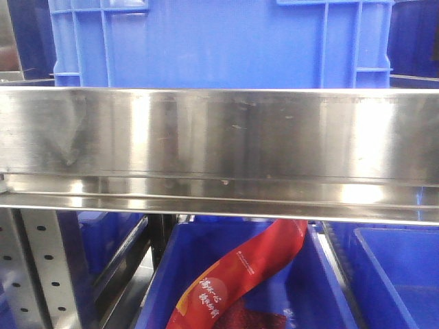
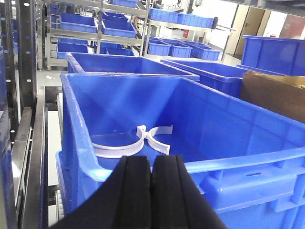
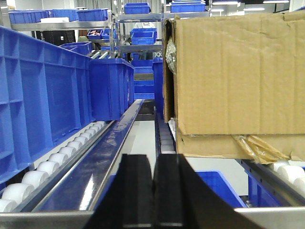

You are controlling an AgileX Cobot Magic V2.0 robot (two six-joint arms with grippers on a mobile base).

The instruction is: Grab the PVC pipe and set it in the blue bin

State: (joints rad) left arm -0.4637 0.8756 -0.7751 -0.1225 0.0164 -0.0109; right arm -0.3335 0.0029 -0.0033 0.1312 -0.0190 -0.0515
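In the left wrist view, two off-white arc-shaped PVC pipe pieces lie on the floor of a large blue bin [image 2: 238,163]. The longer PVC pipe piece [image 2: 116,150] is at the left, and a shorter one [image 2: 151,140] touches it at the right. My left gripper [image 2: 151,161] is shut and empty. It sits just outside the bin's near rim, in line with the pieces. My right gripper [image 3: 152,160] is also shut with nothing in it, over a metal rail between roller tracks. The front view shows neither gripper.
A stainless shelf beam [image 1: 219,137] fills the front view, with a blue crate [image 1: 219,41] above it and a lower bin [image 1: 322,288] holding a red packet [image 1: 240,274]. A cardboard box [image 3: 238,71] stands right of the right gripper and blue crates [image 3: 43,95] stand left of it.
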